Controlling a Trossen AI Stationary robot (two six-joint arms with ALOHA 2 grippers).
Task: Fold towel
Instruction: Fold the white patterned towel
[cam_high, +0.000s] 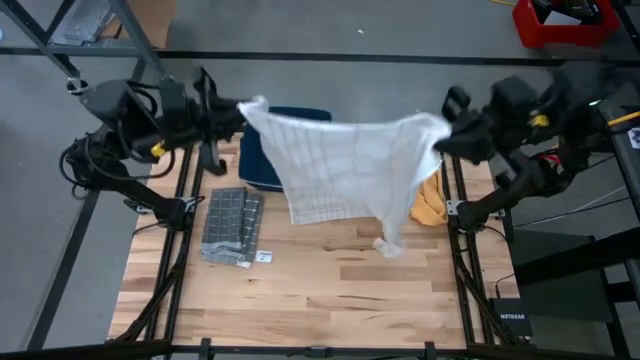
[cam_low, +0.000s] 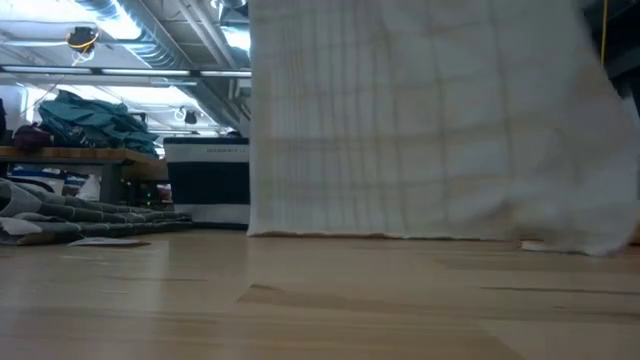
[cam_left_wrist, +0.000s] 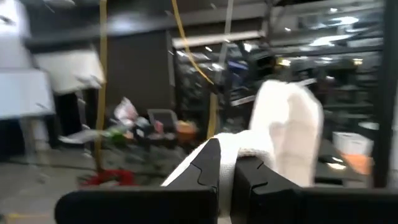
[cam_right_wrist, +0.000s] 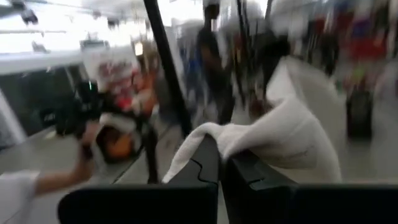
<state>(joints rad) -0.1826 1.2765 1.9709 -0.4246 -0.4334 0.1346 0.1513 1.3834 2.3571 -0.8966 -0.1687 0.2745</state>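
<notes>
the wooden table (cam_high: 330, 285) carries a grey folded cloth (cam_high: 228, 228) at its left, with bare boards toward the near edge. the white towel (cam_high: 345, 165) hangs stretched above the table's far half, one top corner pinched in the left gripper (cam_high: 238, 112) and the other in the right gripper (cam_high: 447, 130). both arms are raised at the far corners, and the towel's lower edge reaches the boards.

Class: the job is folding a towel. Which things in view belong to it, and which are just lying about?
In the job: white towel; left claw and right claw, each shut on a towel corner.

Lying about: grey folded cloth; blue bin; orange cloth.
</notes>
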